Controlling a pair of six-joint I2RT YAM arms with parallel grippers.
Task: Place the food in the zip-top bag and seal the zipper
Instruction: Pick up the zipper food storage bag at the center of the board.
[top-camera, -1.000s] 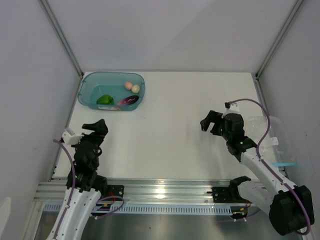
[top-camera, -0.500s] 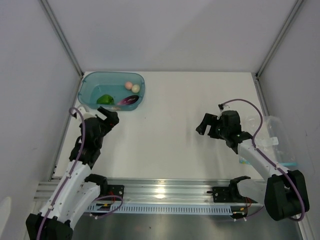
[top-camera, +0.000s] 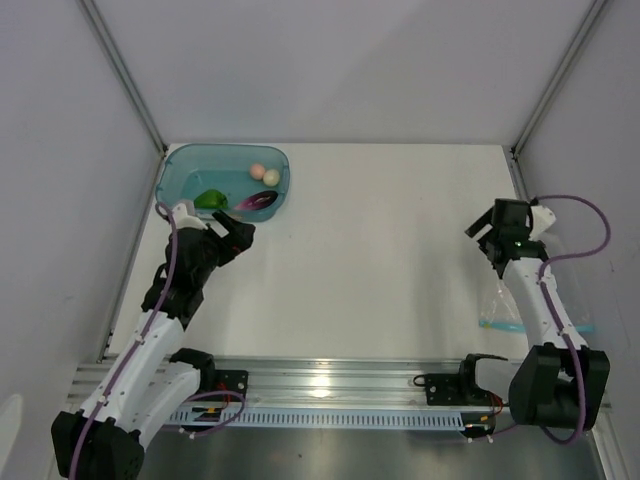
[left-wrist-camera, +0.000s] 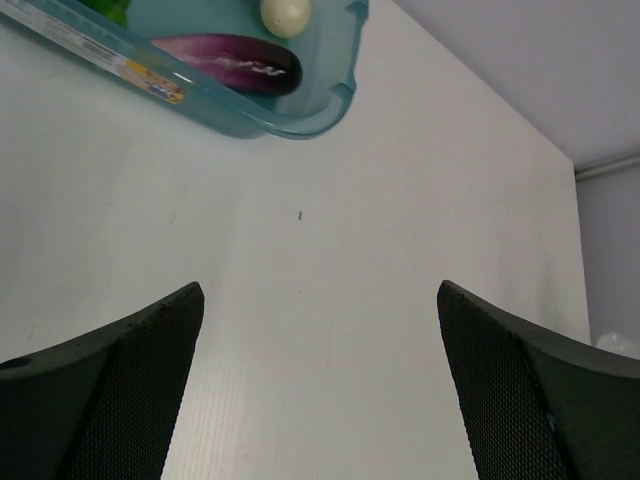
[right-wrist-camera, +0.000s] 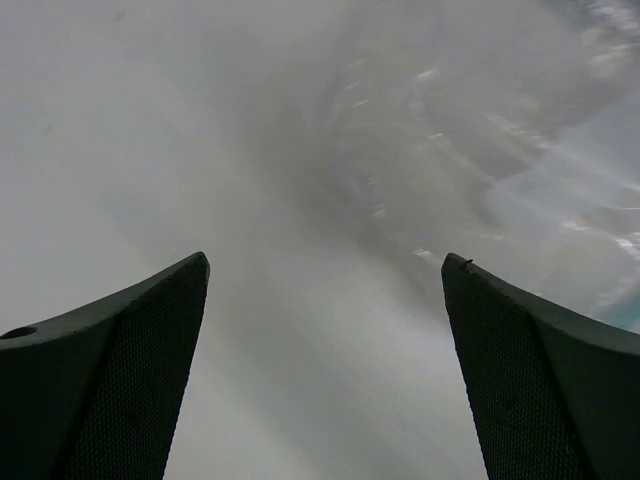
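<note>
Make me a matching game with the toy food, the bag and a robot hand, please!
Things:
1. eggplant
2. pepper
3. zip-top bag
4. left gripper

Clues:
A. green
B. clear, by the table's right edge
C. dark purple
D. open, just in front of the tub

Pairs: 1-C, 2-A, 3-B, 4-D

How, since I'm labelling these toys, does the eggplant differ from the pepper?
The eggplant is dark purple and long; the pepper is green and lumpy. The eggplant lies toward the right end of the tub, the pepper left of it. Both rest inside the tub.
</note>
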